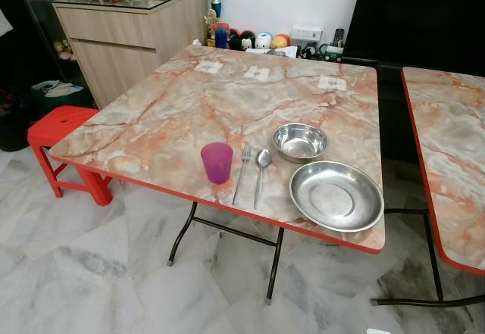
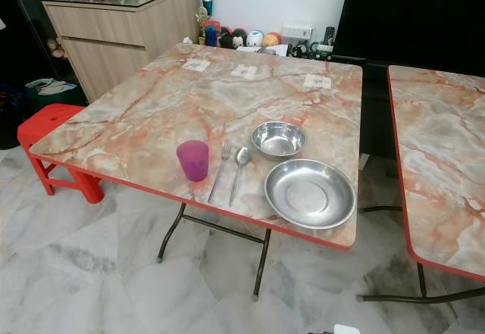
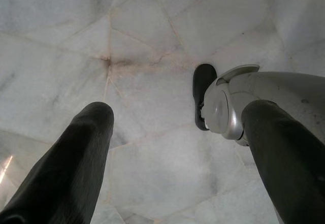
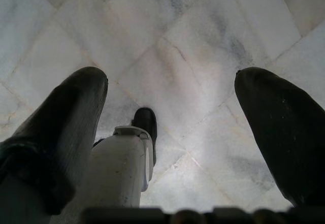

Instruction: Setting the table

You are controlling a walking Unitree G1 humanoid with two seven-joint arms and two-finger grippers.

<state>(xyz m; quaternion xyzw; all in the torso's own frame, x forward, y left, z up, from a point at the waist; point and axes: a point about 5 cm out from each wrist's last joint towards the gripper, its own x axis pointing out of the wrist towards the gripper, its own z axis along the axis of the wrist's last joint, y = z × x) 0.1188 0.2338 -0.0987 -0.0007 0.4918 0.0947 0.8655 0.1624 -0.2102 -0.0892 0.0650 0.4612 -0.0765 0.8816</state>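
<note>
1. A place setting is seen laid near the front edge of a marble-patterned folding table: a purple cup, a fork, a spoon and a large steel plate, left to right.
2. A small steel bowl is set just behind the plate, close to it.
3. A red plastic stool is tucked at the table's left corner; a second table stands to the right.
4. The left gripper is held above white marble floor tiles, fingers spread apart and empty.
5. The right gripper is likewise pointed at the floor, fingers wide apart, nothing held.
</note>
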